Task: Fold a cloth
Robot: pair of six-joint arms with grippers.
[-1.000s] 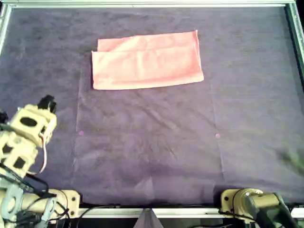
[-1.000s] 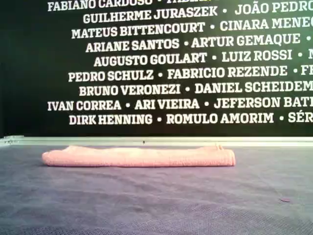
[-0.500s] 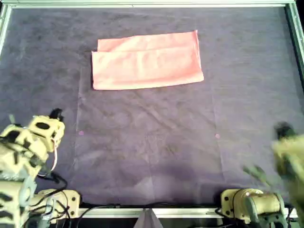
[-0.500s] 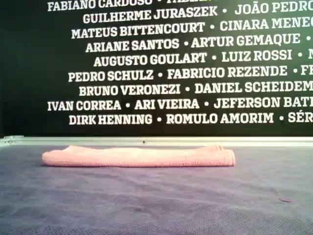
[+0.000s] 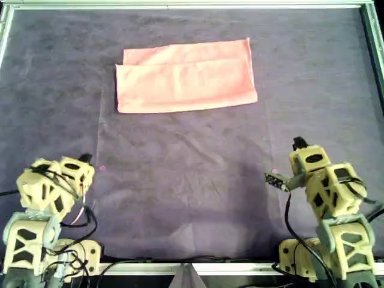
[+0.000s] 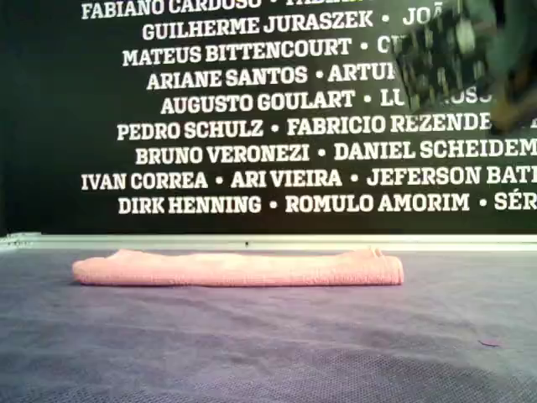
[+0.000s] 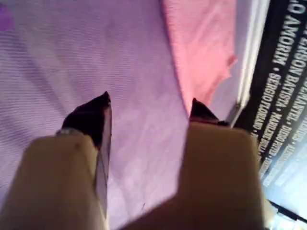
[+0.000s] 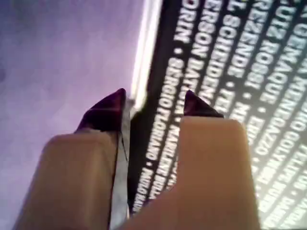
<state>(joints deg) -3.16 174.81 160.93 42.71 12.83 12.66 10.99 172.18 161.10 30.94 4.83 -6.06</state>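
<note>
Cloth [image 5: 186, 77] lies folded on the table [image 5: 198, 180], well apart from both arms; my first hand [image 7: 151, 108] and second hand [image 8: 152, 103] are spread, empty.

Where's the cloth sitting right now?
In the overhead view, the cloth lies folded on the purple mat, toward the far edge and slightly left of center, well clear of both arms.

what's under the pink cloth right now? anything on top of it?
The cloth lies folded on the dark purple mat; its upper layer covers most of the lower one, leaving a strip showing at the far edge. Nothing rests on top. Whatever lies between or beneath the layers is hidden.
</note>
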